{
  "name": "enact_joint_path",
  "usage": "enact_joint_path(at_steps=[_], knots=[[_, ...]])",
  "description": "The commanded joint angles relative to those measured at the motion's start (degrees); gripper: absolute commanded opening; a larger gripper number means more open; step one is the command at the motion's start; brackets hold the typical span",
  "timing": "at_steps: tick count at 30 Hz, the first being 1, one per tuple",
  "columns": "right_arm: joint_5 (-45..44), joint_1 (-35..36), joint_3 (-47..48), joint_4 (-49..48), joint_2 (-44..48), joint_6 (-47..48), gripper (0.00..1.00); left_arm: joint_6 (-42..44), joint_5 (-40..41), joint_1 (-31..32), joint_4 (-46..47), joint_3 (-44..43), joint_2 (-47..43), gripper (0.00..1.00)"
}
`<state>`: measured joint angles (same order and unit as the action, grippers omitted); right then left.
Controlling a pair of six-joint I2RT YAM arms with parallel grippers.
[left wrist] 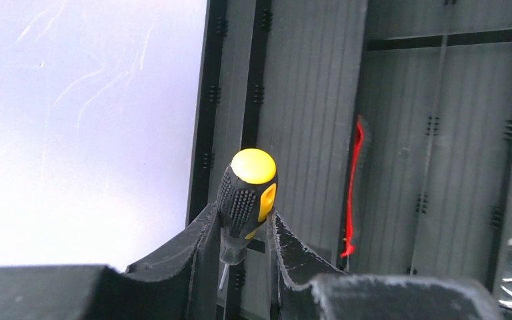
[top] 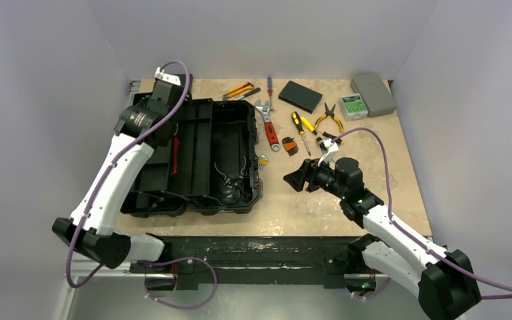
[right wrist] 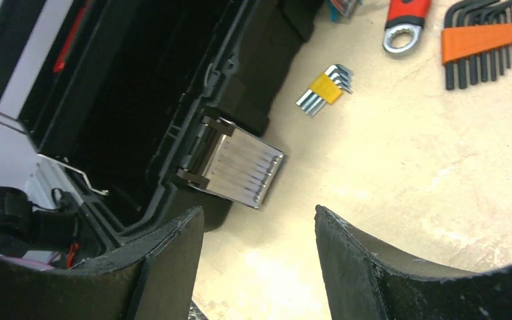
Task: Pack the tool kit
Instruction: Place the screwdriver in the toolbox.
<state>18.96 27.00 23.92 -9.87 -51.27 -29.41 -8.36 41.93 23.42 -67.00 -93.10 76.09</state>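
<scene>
Tool kit [top: 257,193]: open on the surface, lid laid out leftward.
Left end effector [left wrist: 240,230]: clamped on screwdriver [left wrist: 250,187], over the kit's far-left lid corner.
Screwdriver axis: crosswise to the fingers, yellow cap towards the wrist camera.
Right end effector [right wrist: 259,213]: fingers apart, empty, just right of the kit's latch [right wrist: 240,167].
Drop: likely left arm's; tray lies rightward.

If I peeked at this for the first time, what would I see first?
Probably the big black toolbox, lying wide open on the left of the table. Next, the left hand pinching a screwdriver with a bright yellow cap near the open box. Colourful tools lie spread out to the box's right, beyond the open, empty right hand.
</scene>
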Motion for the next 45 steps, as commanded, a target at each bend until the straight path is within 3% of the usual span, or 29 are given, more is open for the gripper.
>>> enact_joint_path(at_steps=[1, 4, 7, 14, 20, 23, 27, 35, 37, 45], knots=[[-3.55, 0.07, -1.66, -1.08, 1.79, 1.86, 0.61, 0.55, -4.05, -4.58, 1.55, -1.03, 2.23, 0.00], [-3.73, 0.07, -3.88, -3.44, 2.60, 1.41, 0.61, 0.45, -12.13, -7.10, 7.71, -1.25, 2.02, 0.00], [-4.07, 0.10, -4.97, -4.41, 2.83, 1.46, 0.61, 0.68, -14.87, -8.56, 9.92, -4.79, 4.27, 0.00], [-5.05, 0.10, -6.06, -4.72, 2.79, 1.72, 0.60, 2.43, -19.44, -11.28, 3.20, -18.68, 19.15, 0.00], [-5.39, 0.10, -6.76, -5.31, 3.31, 1.79, 0.60, 0.93, -22.84, -12.73, 0.72, -20.22, 25.66, 0.00], [-5.72, 0.13, -6.81, -5.51, 3.14, 1.84, 0.60, 0.47, -24.24, -12.95, -1.02, -21.65, 27.55, 0.18], [-6.59, 0.11, -6.53, -4.89, 2.84, 2.22, 0.60, -0.25, -27.43, -12.96, -2.56, -23.27, 27.09, 0.53], [-8.14, 0.15, -6.52, -3.86, 4.03, 2.34, 0.60, -1.84, -35.17, -12.87, -1.64, -21.79, 19.54, 0.81], [-8.52, 0.14, -6.59, -3.61, 4.34, 2.26, 0.60, -2.90, -37.27, -12.91, -1.29, -20.88, 16.97, 0.98], [-9.52, 0.15, -6.63, -3.57, 4.54, 2.30, 0.60, -7.71, -49.65, -12.88, 9.07, -6.25, 2.72, 1.00]])
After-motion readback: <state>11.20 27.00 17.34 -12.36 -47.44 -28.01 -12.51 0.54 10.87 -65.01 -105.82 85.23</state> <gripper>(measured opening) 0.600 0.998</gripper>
